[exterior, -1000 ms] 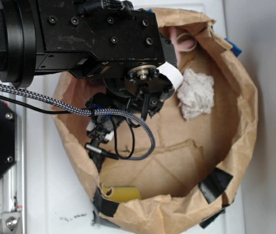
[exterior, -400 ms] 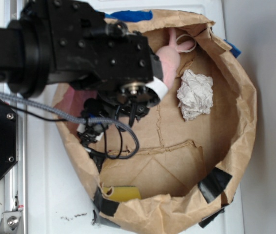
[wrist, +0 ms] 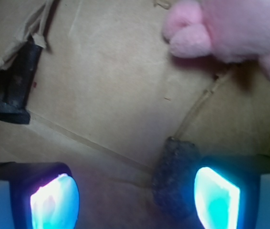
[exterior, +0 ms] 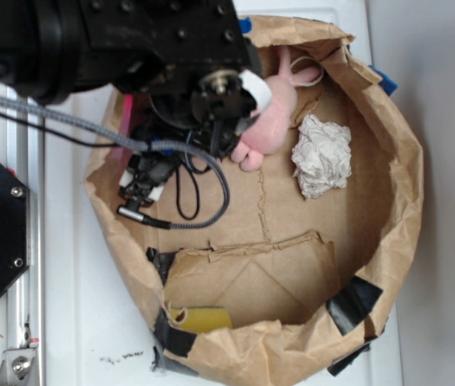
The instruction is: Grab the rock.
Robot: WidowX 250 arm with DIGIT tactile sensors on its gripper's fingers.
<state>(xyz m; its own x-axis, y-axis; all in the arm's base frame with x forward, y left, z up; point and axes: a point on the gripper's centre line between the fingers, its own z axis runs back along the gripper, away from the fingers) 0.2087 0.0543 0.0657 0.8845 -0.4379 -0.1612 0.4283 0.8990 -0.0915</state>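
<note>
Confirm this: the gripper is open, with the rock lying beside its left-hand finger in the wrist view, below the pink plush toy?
Not quite. In the wrist view the rock lies beside the right-hand finger of the open gripper, below the pink plush toy.

Rock (wrist: pixel 175 179) between tool (wrist: pixel 135 198) fingers

Exterior is looking straight down, farther out; wrist is looking close past the claw (wrist: pixel 135 200); both are showing pink plush (exterior: pixel 268 121).
</note>
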